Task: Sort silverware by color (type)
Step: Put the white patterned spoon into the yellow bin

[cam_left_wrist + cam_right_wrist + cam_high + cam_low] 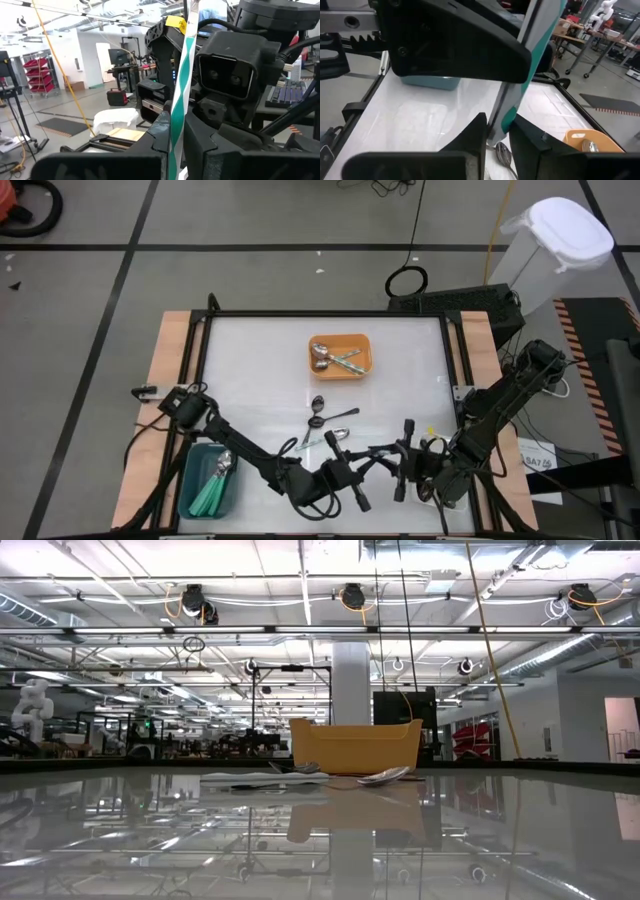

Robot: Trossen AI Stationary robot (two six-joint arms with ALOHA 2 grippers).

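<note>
Handover: you have both arms meeting above the near edge of the table, at its middle, around one teal-handled spoon.
Left gripper: clamped on the spoon's striped teal handle, which stands upright between its fingers.
Right gripper: set at the same handle, lower down at its end; whether it grasps yet, I cannot tell.
Task's thing: spoon held in the air, clear of the surface, between the two grippers.
Risk one: in my judgement, if your left gripper lets go before the right has a firm hold, the spoon drops onto the loose spoons below and scatters them.
Risk two: a pull while both grippers hold would twist the thin handle or drag it out of one grip.
Risk three: the wrists sit very close; a hasty withdrawal could knock one against the other.
Sorted so far: teal tray at the near left holds teal-handled spoons; orange tray at the far middle holds silver spoons, with one greenish handle that you should check.
Surface: white, glossy, mirror-like in the low view; a dropped spoon would likely slide.
Room: open workshop with ceiling lights, benches and racks beyond; grey floor with black tape lines; white bin beside the right arm's base.
</note>
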